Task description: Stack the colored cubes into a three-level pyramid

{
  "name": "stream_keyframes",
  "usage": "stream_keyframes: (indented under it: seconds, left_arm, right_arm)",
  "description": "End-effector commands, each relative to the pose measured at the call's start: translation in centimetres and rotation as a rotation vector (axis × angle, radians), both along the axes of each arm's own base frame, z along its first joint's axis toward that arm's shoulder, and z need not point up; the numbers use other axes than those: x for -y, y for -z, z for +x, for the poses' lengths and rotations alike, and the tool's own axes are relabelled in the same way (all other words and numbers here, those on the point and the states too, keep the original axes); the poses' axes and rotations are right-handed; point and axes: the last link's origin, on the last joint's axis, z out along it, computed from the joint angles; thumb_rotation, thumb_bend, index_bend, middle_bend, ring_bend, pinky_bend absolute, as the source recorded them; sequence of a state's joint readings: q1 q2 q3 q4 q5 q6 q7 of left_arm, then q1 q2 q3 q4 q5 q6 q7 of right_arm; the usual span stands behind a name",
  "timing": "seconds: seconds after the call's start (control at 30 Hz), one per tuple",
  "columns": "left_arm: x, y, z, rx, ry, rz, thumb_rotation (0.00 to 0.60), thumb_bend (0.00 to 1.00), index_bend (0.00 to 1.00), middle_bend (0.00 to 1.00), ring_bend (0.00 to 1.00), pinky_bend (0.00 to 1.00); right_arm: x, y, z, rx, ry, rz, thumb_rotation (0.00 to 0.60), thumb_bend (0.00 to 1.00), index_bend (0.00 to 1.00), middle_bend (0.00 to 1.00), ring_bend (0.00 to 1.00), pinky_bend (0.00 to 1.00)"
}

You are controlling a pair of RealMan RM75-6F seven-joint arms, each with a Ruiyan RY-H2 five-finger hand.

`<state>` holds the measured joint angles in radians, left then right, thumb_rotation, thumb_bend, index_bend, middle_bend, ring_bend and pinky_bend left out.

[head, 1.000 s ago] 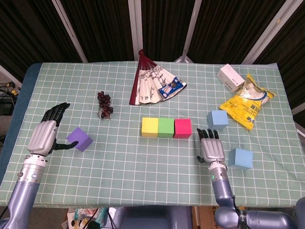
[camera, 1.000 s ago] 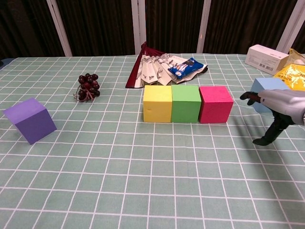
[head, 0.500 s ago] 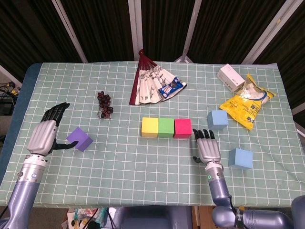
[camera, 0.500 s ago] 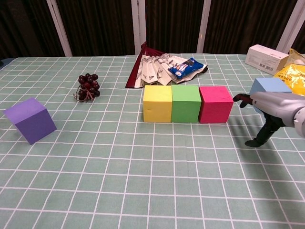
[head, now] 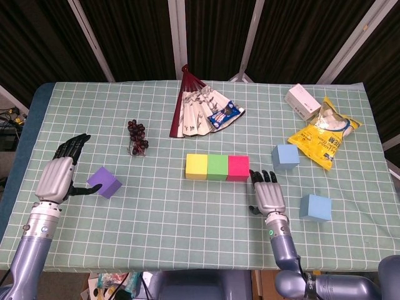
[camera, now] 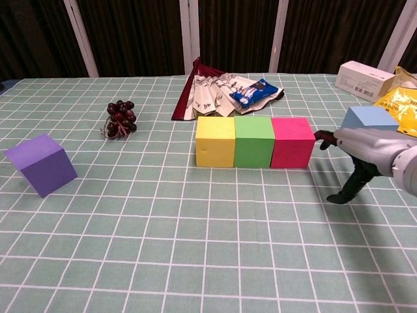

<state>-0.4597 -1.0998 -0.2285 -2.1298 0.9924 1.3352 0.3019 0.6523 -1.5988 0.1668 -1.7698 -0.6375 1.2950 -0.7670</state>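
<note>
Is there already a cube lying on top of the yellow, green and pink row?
No: the yellow cube, green cube and pink cube form one bare row on the table, nothing on top.

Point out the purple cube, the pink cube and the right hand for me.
purple cube (head: 104, 182), head view, on its top face.
pink cube (camera: 292, 141), chest view, on its front face.
right hand (head: 268, 195), head view, on the back of the hand.
</note>
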Motion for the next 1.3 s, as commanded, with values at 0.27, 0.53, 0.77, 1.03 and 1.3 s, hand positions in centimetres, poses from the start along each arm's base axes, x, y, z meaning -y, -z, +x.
stream_keyframes:
  seconds: [0.27,0.53,0.77,1.03,1.3]
  left_arm:
    - [0.0,0.0,0.0,0.002,-0.001,0.001,0.6,0.15,0.0,0.03,0.0,0.0]
    - [0.0,0.0,0.0,0.0,-0.001,-0.002,0.6,0.15,0.0,0.03,0.0,0.0]
    - [-0.1,0.1,-0.1,-0.002,-0.002,-0.002,0.6,0.15,0.0,0.03,0.0,0.0]
    - [-0.1,0.1,-0.2,-0.011,-0.006,0.001,0.6,0.15,0.0,0.03,0.0,0.0]
    - [-0.2,0.3,-0.4,-0.021,-0.005,0.007,0.6,0.15,0.0,0.03,0.0,0.0]
  right_arm:
    - [0.2,0.2,0.3,0.002,-0.003,-0.004,0.6,0.25,0.0,0.16,0.01,0.0]
    - [0.3,0.3,0.4,0.002,-0.007,-0.004,0.6,0.25,0.0,0.16,0.01,0.0]
    - [0.2,0.1,0.1,-0.015,-0.006,-0.008,0.6,0.25,0.0,0.14,0.01,0.0]
    - [0.1,-1.7,-1.0,-0.056,-0.013,-0.066,0.6,0.25,0.0,0.06,0.0,0.0]
    - [-1.0,-5.9,-3.0,-0.016,-0.007,-0.161,0.6,0.25,0.0,0.06,0.0,0.0]
